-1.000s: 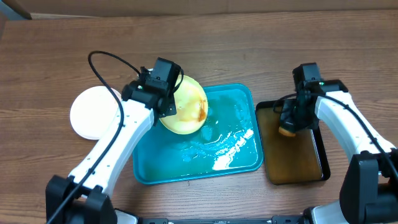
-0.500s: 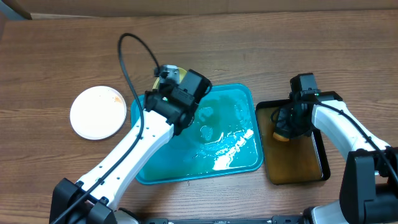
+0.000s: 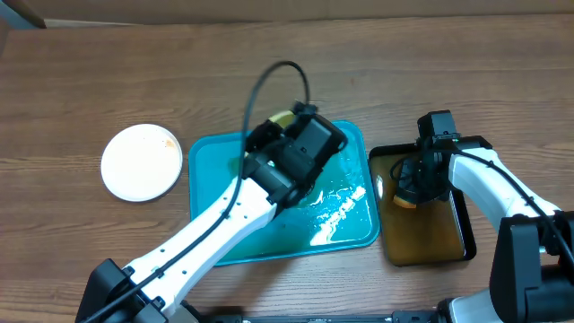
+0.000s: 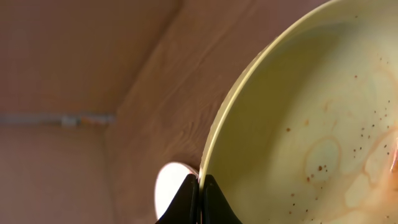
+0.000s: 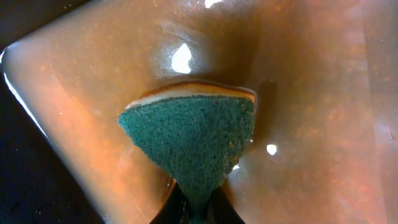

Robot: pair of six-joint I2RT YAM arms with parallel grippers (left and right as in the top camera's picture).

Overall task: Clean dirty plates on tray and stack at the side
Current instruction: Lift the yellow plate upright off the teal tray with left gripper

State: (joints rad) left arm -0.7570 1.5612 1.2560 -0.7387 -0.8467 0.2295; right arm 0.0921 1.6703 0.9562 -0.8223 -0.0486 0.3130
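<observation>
My left gripper (image 3: 300, 148) is shut on the rim of the pale green-rimmed plate (image 4: 311, 124) and holds it tilted over the far part of the turquoise tray (image 3: 206, 179). In the overhead view only a sliver of this plate (image 3: 280, 117) shows behind the arm. Brown smears and specks mark its face. A white plate (image 3: 142, 162) with a small orange smear lies on the table left of the tray; it also shows in the left wrist view (image 4: 171, 186). My right gripper (image 3: 417, 179) is shut on a green-and-yellow sponge (image 5: 193, 137), which dips into brown water. No third plate is in view.
A black tray (image 3: 430, 233) of brownish water stands right of the turquoise tray. The turquoise tray holds a film of water with glare (image 3: 336, 215). A cable (image 3: 278, 67) loops above my left arm. Brown wooden tabletop lies all around.
My left arm has swung right, carrying the green-rimmed plate from the tray's left side to over its far middle part. My right gripper stayed at the black tray with the sponge.
</observation>
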